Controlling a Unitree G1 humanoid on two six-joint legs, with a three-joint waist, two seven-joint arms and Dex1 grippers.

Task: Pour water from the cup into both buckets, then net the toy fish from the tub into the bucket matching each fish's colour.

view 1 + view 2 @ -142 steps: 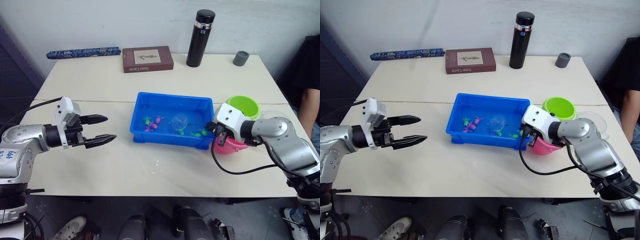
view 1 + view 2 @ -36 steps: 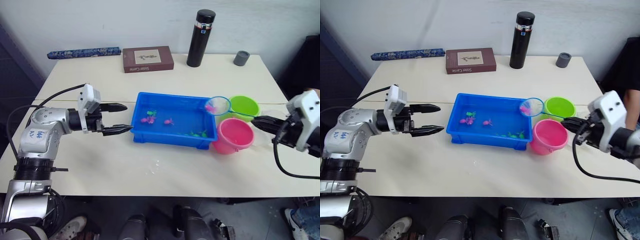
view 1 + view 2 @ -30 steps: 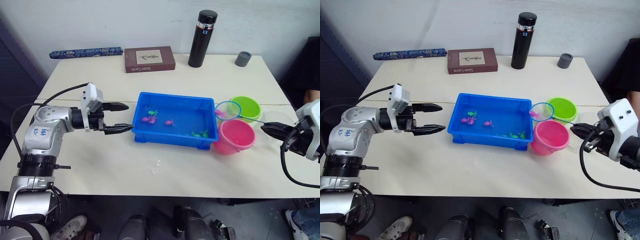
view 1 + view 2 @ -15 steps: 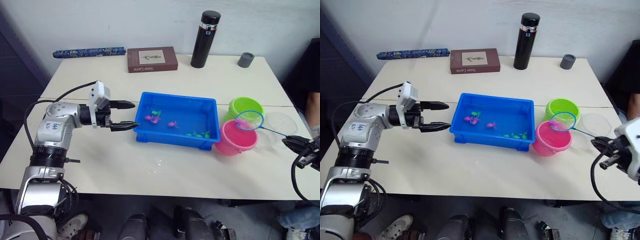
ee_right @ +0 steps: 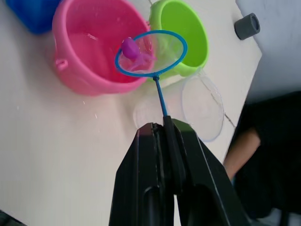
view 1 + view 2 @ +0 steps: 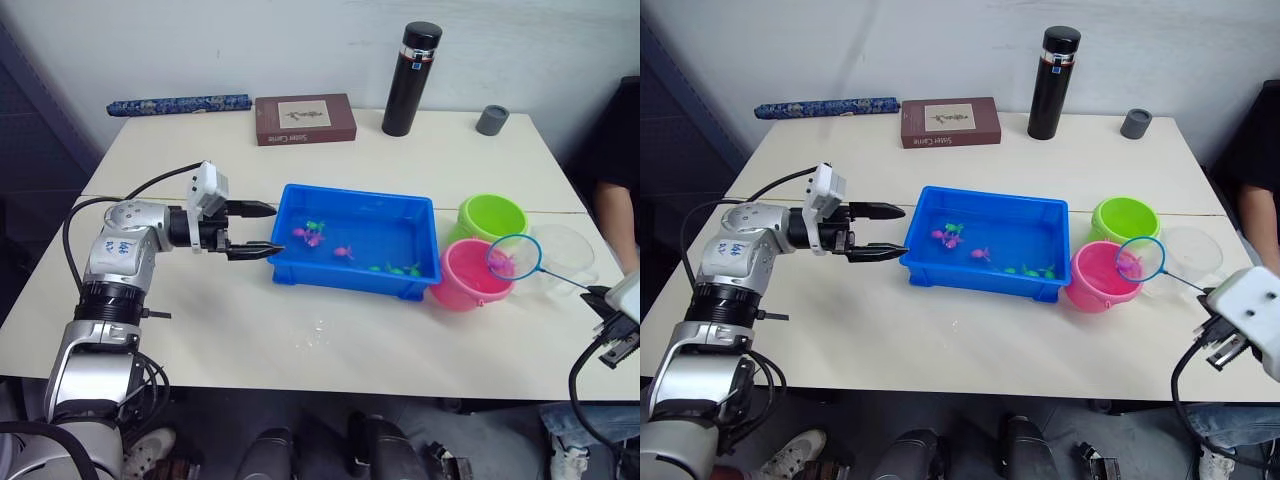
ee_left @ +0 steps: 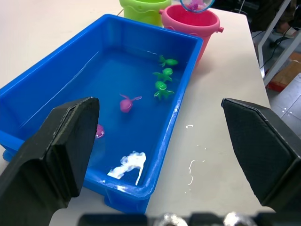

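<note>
- Our right gripper (image 5: 162, 129) is clamped tight on the thin handle of the small round hoop net with the light blue rim (image 5: 151, 53), which reaches straight out ahead of the fingers.
- A tiny pink plastic fish (image 5: 129, 48) lies in the mesh. The hoop hangs over the far edge of the round pink plastic bucket (image 6: 468, 283), so we judge the fish is poised to be tipped into the pail of its own colour.
- The lime green plastic bucket (image 6: 491, 215) stands touching or just beside the pink one, beyond the hoop. The wide clear plastic measuring cup (image 6: 562, 250) sits on the pale table (image 6: 300, 340) under the handle, set aside, which suggests pouring is done.
- Our left gripper (image 6: 256, 229) is spread wide and holds nothing. It sits just short of the near end wall of the shallow bright blue rectangular tub (image 7: 33, 94), probably to steady it.
- Ahead of those fingers, pink and green fish (image 7: 163, 75) lie in the water, not yet netted.
</note>
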